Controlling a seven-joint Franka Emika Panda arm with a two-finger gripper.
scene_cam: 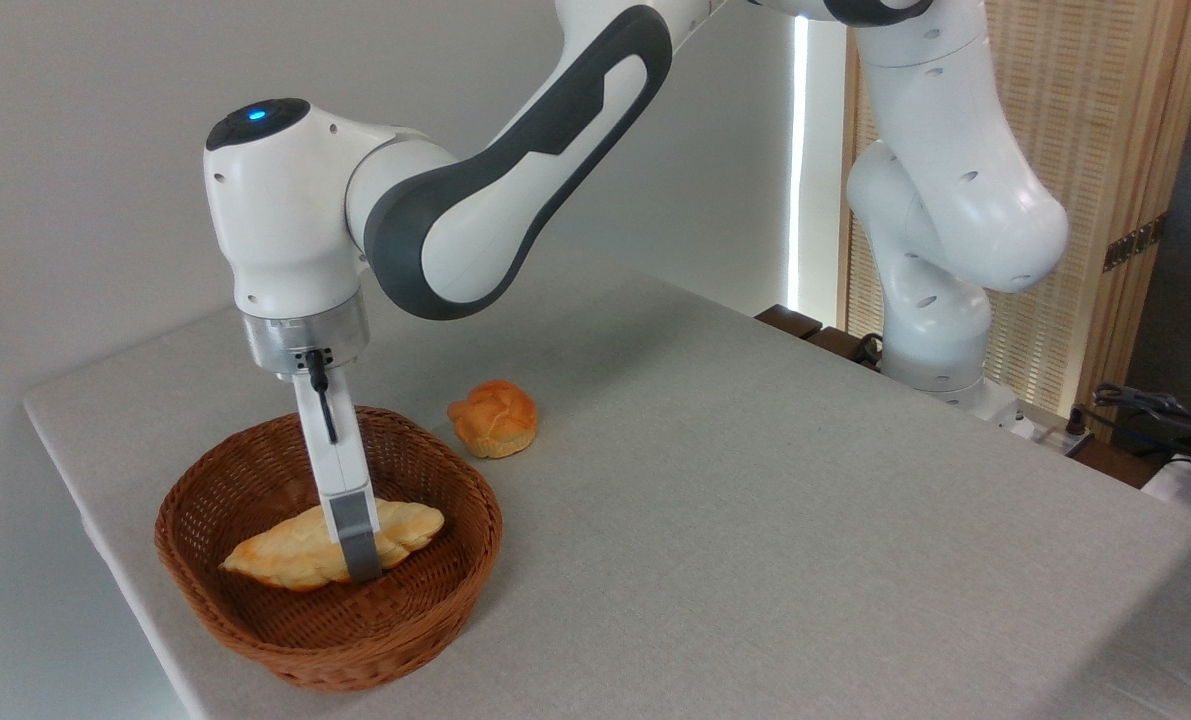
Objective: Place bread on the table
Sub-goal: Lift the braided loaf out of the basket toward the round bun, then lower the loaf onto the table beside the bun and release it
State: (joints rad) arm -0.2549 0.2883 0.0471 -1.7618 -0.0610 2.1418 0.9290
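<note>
Basket: brown woven wicker basket (255, 620), round, at the near left corner of the table.
Bread: long pale golden loaf with lobed top and pointed ends (285, 555), lying inside the basket on its floor, not yet on the table.
Loaf axis: runs from near left to far right, almost spanning the basket interior.
Gripper: white two-finger gripper with grey pads (360, 570), pointing straight down into the basket.
Finger position: one grey fingertip (358, 540) crosses the loaf just right of its middle, on the near side.
Finger state: cannot tell; the second finger is hidden, so a grasp is unconfirmed.
Governing relation: fingers appear set across the loaf's short width, perpendicular to its long axis.
Table: large flat light grey fabric-covered tabletop (755, 520), bare to the right of the basket.
Bun: small round orange-brown bun (495, 418), on the table just beyond the basket's far right rim.
</note>
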